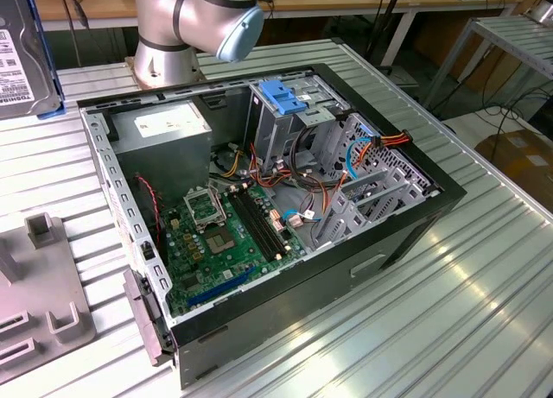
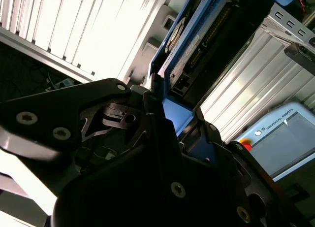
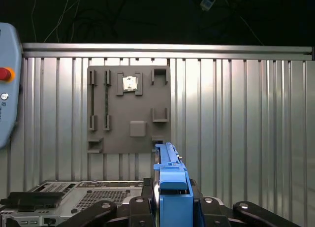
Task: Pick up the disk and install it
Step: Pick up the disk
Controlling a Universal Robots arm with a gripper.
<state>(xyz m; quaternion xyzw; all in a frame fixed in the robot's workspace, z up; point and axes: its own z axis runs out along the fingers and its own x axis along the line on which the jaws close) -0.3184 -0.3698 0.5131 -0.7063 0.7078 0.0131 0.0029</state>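
Jaws closed on the disk [image 3: 170, 163] — in the first wrist view its blue frame edge is pinched between the fingers of the gripper [image 3: 172, 205]. Disk held clear of the ribbed table [image 3: 246, 113], facing a grey fixture plate [image 3: 129, 109]. Exterior view: open computer case [image 1: 285, 316] lying on the table — blue bracket [image 1: 285, 96] atop its drive cage.

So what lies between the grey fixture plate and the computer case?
In the exterior view, bare ribbed table separates the plate from the case.
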